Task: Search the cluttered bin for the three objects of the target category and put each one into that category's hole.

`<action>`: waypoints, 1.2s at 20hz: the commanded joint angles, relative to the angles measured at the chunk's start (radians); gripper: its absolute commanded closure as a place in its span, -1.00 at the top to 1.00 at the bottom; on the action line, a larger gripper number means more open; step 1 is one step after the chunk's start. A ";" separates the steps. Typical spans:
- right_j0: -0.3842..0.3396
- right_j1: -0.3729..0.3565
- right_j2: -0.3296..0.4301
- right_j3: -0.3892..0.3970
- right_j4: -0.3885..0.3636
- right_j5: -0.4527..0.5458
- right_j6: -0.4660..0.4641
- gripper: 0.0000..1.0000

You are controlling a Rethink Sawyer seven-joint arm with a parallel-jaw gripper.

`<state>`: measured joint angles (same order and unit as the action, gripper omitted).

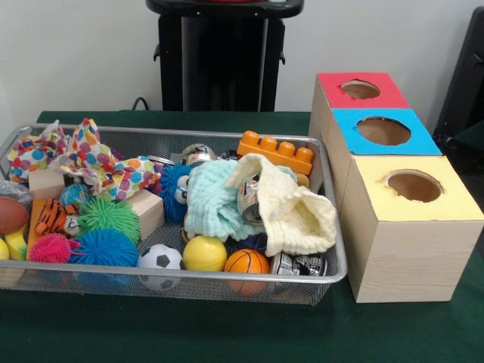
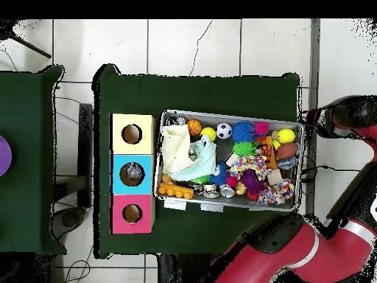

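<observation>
The silver wire-mesh bin (image 1: 333, 261) stands on the green table, full of toys; in the overhead view its rim (image 2: 221, 115) lies right of the boxes. No clear plastic bottle shows plainly among the clutter. A greyish clear piece (image 1: 10, 190) at the bin's left edge may be one. A shiny crumpled thing (image 1: 249, 198) sits between the cloths; I cannot tell if it is can or bottle. Something grey (image 2: 132, 175) lies inside the blue box's hole. The red arm (image 2: 294, 250) is folded beside the table; the gripper shows just right of the bin in the overhead view.
Three wooden boxes with round holes stand beside the bin: yellow (image 1: 408, 227), blue (image 1: 344, 121), red (image 1: 333, 82). The bin holds a mint cloth (image 1: 212, 198), a cream cloth (image 1: 302, 219), an orange brick (image 1: 276, 151), balls, spiky toys, wooden blocks and crushed cans (image 1: 299, 265).
</observation>
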<state>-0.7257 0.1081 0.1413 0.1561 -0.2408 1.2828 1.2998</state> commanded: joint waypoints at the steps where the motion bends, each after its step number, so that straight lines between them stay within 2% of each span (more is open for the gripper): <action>1: 0.014 0.025 0.123 -0.049 -0.124 0.124 -0.313 -1.00; 3: 0.006 0.018 0.153 -0.043 -0.132 0.124 -0.283 -1.00; 7: -0.005 0.010 0.197 -0.025 -0.149 0.131 -0.380 -1.00; 9: -0.015 0.007 0.242 -0.006 -0.139 0.087 -0.404 -1.00; 16: -0.030 -0.004 0.245 -0.006 -0.180 0.164 -0.279 -1.00; 19: -0.033 -0.001 0.273 -0.011 -0.214 0.130 -0.320 -1.00; 21: -0.044 0.003 0.319 0.008 -0.206 0.067 -0.362 -1.00; 24: -0.048 -0.001 0.324 0.008 -0.232 0.102 -0.263 -1.00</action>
<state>-0.7534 0.1082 0.3364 0.0824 -0.3846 1.2999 1.2795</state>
